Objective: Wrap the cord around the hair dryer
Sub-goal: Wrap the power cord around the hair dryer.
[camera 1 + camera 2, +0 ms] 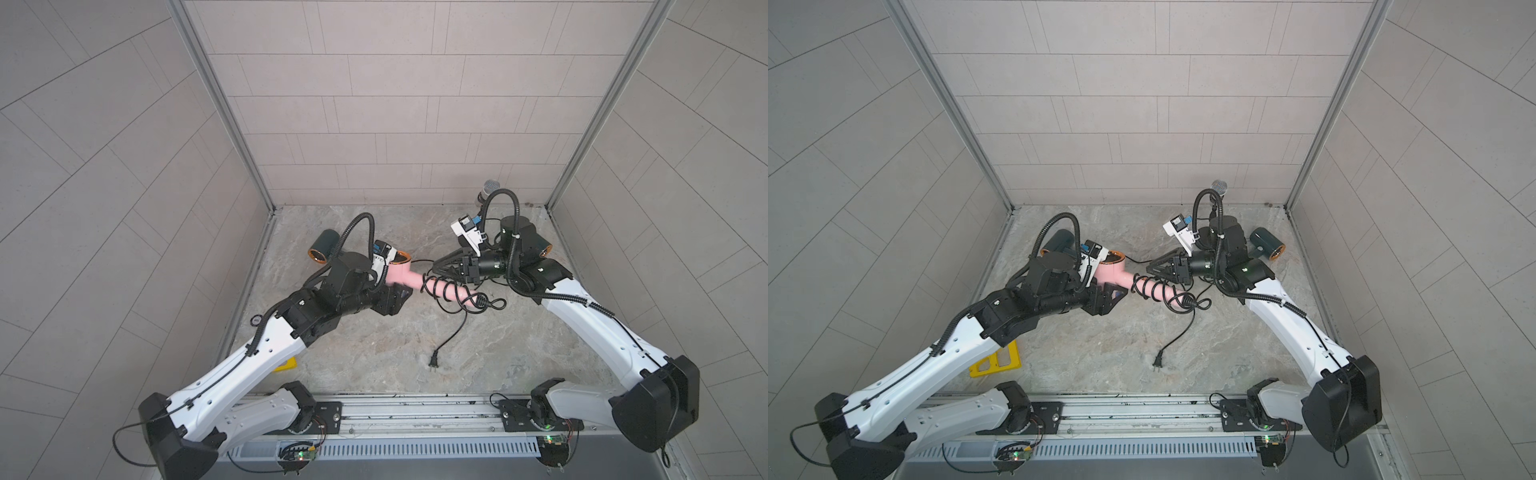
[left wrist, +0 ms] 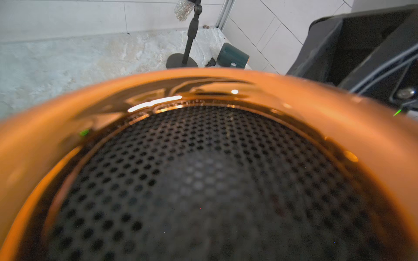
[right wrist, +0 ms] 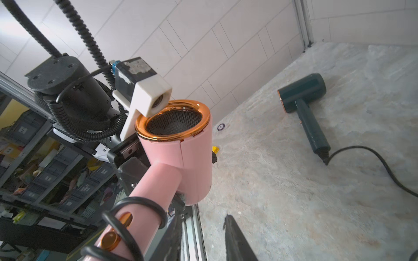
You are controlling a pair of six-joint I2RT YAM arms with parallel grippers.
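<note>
Cord [image 1: 482, 300] coils wrap the pink hair dryer [image 1: 400, 275] handle. Left gripper [image 1: 397, 291] clamps the barrel; right gripper [image 1: 434, 272] sits beside the coils, opening indeterminate.

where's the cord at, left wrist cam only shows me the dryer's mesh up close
Observer: The cord is coiled in several loops around the handle of the pink hair dryer.
Operator: is the plug wrapped in too
Observer: No, the plug lies loose on the table, at the end of a free tail of cord.
Operator: and where's the right gripper
Observer: The right gripper is at the handle, by the loops nearest the barrel. I cannot tell whether it holds any cord.
</note>
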